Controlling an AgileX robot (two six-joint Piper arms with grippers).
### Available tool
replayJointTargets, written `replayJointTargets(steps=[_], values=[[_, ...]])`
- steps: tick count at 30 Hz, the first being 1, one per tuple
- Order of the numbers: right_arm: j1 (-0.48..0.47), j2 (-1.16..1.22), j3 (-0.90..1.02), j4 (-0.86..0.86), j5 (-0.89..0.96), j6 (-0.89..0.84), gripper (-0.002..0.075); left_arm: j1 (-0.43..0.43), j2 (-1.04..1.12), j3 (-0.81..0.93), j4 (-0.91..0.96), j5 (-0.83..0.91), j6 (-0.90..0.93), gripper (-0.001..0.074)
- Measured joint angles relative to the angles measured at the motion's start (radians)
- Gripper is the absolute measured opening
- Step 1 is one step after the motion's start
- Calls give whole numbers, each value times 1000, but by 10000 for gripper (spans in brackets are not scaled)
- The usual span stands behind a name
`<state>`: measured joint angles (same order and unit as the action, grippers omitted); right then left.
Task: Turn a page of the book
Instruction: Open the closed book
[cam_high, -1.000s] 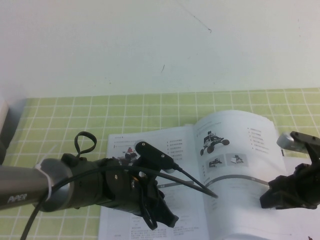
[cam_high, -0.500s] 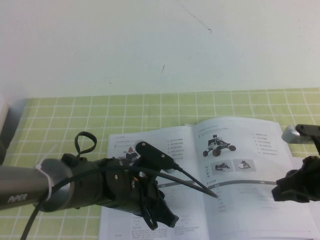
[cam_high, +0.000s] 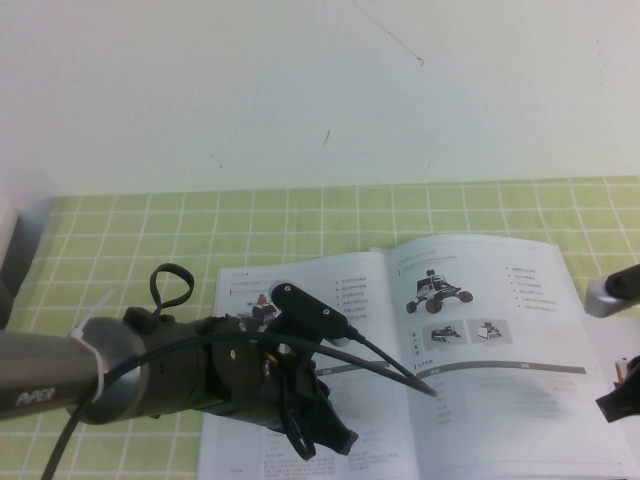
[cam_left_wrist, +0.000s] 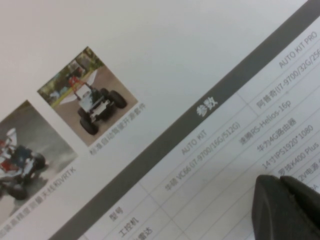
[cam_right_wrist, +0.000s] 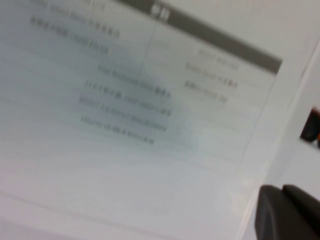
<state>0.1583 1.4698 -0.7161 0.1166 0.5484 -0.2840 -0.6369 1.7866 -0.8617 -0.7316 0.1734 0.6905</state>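
Note:
The book (cam_high: 340, 300) lies open on the green grid mat. Its right-hand page (cam_high: 490, 370), printed with a black-and-white rover (cam_high: 436, 287), lies flat. My left arm reaches across the left-hand page, and my left gripper (cam_high: 335, 437) is shut with its tips close over that sheet's table (cam_left_wrist: 210, 150). Its dark fingertips (cam_left_wrist: 295, 210) are pressed together with nothing between them. My right gripper (cam_high: 622, 398) sits just off the page's right edge, shut and empty. In the right wrist view, its closed fingertips (cam_right_wrist: 292, 212) lie beside the edge of the page (cam_right_wrist: 150, 125).
The green grid mat (cam_high: 150, 240) runs back to a white wall (cam_high: 300, 90). A grey object (cam_high: 12, 255) stands at the mat's far left edge. My left arm's cable (cam_high: 385, 365) hangs over the book's spine.
The right-hand page was arched up at its outer edge and now lies flat. My right gripper has closed and drawn away to the right, off the page. My left arm has not moved.

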Motion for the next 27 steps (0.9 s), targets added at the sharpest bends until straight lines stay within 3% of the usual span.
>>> replayJointTargets(steps=[4,9,13,18,21,27], values=[[0,0,-8,-2,-57,9,-2,0,0,0,0,0,0,-4],[0,39,-63,-2,30,9,8,0,0,0,0,0,0,-4],[0,95,-75,16,38,9,133,0,0,0,0,0,0,-4],[0,165,-78,41,40,72,379,0,0,0,0,0,4,-4],[-2,188,-78,52,36,110,414,0,0,0,0,0,4,-4],[-10,205,-79,79,26,128,405,0,0,0,0,0,4,-4]])
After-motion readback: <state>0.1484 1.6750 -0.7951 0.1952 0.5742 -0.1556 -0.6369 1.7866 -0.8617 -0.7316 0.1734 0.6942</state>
